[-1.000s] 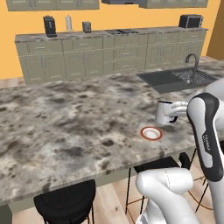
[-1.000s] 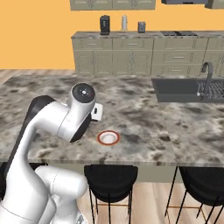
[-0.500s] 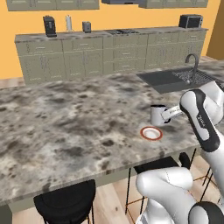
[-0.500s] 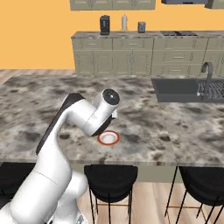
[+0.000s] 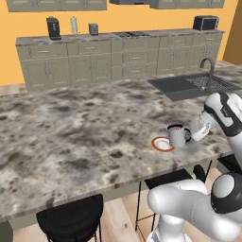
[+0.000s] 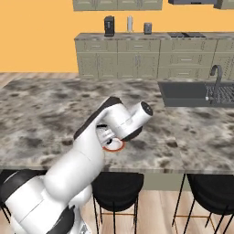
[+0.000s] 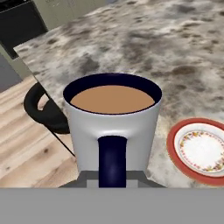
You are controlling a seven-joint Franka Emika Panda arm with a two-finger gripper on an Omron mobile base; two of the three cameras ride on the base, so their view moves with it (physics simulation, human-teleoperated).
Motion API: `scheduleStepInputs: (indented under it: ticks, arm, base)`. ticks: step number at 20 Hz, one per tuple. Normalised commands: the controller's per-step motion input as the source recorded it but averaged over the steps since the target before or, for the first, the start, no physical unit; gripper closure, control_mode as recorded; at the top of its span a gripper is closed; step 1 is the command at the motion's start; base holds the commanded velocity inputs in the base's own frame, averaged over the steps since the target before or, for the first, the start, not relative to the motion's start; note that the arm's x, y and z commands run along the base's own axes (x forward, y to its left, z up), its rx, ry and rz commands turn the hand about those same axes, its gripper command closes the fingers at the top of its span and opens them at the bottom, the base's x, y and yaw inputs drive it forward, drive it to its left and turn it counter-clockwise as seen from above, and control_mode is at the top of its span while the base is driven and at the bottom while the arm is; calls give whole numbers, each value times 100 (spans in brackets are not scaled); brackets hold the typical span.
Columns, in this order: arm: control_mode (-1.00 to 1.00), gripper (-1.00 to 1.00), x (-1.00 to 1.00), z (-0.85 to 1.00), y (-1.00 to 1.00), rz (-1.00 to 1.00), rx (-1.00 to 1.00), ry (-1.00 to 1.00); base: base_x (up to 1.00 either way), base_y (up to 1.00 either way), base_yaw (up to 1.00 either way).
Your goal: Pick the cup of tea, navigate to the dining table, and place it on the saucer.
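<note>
I have the cup (image 5: 176,136) full of tea, gripped by its handle in closed fingers (image 5: 193,134), hanging just beside the saucer (image 5: 162,144) over the tabletop (image 5: 75,132). I judge it needs a level, slow slide sideways, then lowering centred inside the red rim.

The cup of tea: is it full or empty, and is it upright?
Full and upright. In the hand view the cup of tea holds brown tea close to its dark rim, and the surface lies level.
</note>
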Motion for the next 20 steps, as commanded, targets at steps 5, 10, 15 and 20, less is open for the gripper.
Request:
scheduleStepInputs:
  ticks: [5, 10, 15, 20]
  arm:
    - [-100, 100, 26, -24, 6, 18, -5, -6]
    - [-100, 100, 33, -33, 0, 10, 0, -3]
    - [-100, 100, 54, -53, 0, 3, 0, -2]
    - [-100, 100, 66, -12, 0, 5, 0, -1]
  base:
    - [0, 0, 0]
    - [0, 0, 0]
    - [0, 0, 0]
    - [0, 0, 0]
